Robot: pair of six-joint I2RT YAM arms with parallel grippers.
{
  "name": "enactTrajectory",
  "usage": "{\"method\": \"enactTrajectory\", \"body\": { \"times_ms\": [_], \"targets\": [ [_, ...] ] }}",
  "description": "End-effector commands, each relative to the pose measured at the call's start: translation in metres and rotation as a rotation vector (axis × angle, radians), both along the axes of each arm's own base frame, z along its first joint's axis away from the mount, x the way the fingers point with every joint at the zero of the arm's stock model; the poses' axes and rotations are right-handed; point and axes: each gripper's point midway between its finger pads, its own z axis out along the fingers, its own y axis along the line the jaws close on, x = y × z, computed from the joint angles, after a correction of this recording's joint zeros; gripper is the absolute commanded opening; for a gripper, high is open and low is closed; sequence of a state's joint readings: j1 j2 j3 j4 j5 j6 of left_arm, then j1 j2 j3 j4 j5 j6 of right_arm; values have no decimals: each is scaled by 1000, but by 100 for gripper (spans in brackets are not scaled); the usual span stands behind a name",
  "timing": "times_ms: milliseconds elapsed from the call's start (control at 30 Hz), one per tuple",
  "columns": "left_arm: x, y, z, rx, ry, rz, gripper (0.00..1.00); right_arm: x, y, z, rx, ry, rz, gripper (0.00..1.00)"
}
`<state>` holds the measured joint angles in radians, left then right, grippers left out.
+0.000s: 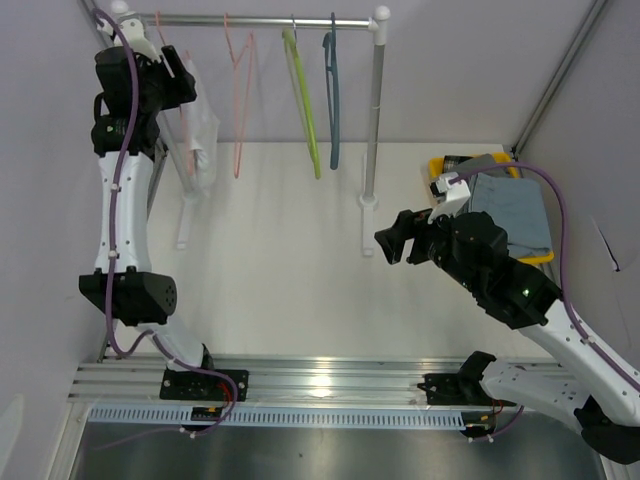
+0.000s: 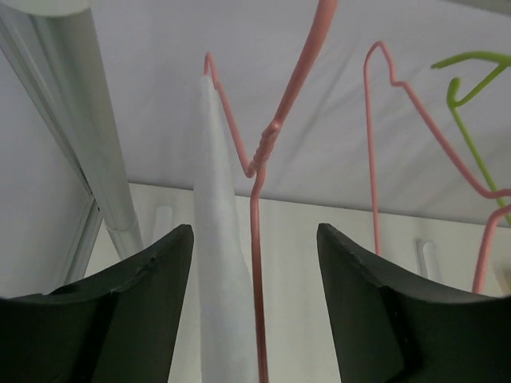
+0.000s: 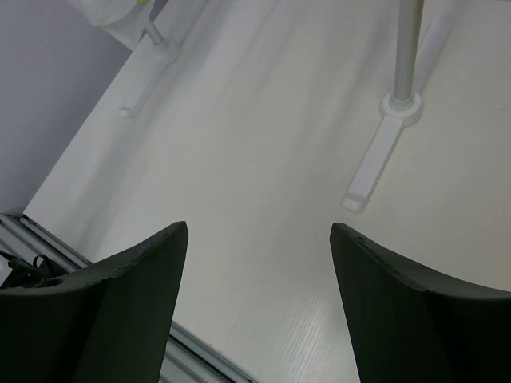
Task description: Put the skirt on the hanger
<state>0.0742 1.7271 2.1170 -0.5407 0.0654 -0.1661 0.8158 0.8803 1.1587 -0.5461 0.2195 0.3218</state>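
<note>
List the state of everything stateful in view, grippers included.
Skirt: hung on left pink hanger.
Right pink hanger: empty, on rail.
Green hanger: empty, on rail.
Blue hanger: empty, on rail.
Left gripper: open, fingers either side of skirt.
Right gripper: open, empty, over table.
Cloth: folded in basket.
</note>
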Motion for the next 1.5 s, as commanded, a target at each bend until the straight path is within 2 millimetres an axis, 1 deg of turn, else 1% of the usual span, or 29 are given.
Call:
{"method": "enactTrajectory", "body": {
  "times_ms": [0,233,333,367,400,467,500,600,633,667,733,767,800,867,967,1000,1033,1067,1100,1133,1167,1200,1267,1300,1333,1367,1400,1433,1467],
  "targets": [
    [-38,-3,59,-20,-122,-5,71,2,0,7,21,-3,-12,79],
    [-89,1,81,-26,-127,45,74,18,-2,-1,-32,47,-65,80],
    [-105,-5,87,-45,-147,22,86,36,-8,-6,-35,104,-93,80],
    [-118,-10,98,-55,-181,5,84,42,-10,-6,-27,122,-97,79],
    [-120,-19,94,-64,-174,-40,79,55,-19,-12,-11,162,-111,79],
    [-140,-32,111,-104,-232,-94,77,67,-30,-10,34,192,-132,79],
    [-140,-42,104,-143,-213,-143,77,82,-51,-10,61,211,-187,79],
    [-160,-72,110,-171,-237,-250,78,109,-91,-33,123,321,-315,78],
    [-160,-78,102,-174,-220,-259,78,121,-123,-42,157,352,-403,78],
    [-171,-104,105,-177,-225,-337,78,124,-139,-58,178,395,-456,77],
    [-181,-126,89,-169,-196,-395,78,134,-185,-73,214,409,-593,78],
    [-191,-147,86,-173,-192,-452,78,137,-197,-84,208,428,-643,77],
    [-193,-156,74,-173,-169,-478,78,140,-207,-92,204,441,-677,77],
    [-212,-173,62,-188,-163,-546,78,150,-220,-108,178,470,-734,77],
    [-234,-198,32,-215,-111,-659,78,169,-236,-104,152,448,-800,76],
    [-239,-206,20,-220,-86,-688,78,177,-241,-112,134,466,-817,76],
    [-242,-212,4,-219,-50,-708,77,186,-246,-100,127,439,-829,76],
    [-257,-221,3,-225,-50,-752,77,194,-248,-98,121,437,-836,76],
    [-261,-228,-10,-225,-22,-774,77,203,-260,-108,85,456,-885,76],
    [-265,-232,-24,-222,8,-788,77,213,-265,-93,77,424,-899,76],
    [-278,-239,-24,-222,6,-824,76,219,-270,-92,64,421,-915,76],
    [-280,-240,-36,-217,29,-817,76,229,-278,-103,39,441,-944,76],
    [-290,-244,-46,-226,41,-841,76,246,-285,-89,25,404,-954,75],
    [-293,-245,-54,-231,61,-845,76,256,-290,-104,1,431,-974,75],
    [-295,-246,-62,-231,75,-849,75,261,-293,-107,-11,434,-981,75],
    [-299,-248,-64,-233,82,-862,75,271,-298,-97,-12,410,-992,75],
    [-303,-248,-70,-237,95,-869,75,277,-301,-102,-21,421,-998,75],
    [-305,-249,-75,-233,104,-876,75,282,-305,-124,-52,478,-1013,74],
    [-309,-251,-79,-232,114,-887,75,290,-307,-120,-53,465,-1018,74]
  ]
}}
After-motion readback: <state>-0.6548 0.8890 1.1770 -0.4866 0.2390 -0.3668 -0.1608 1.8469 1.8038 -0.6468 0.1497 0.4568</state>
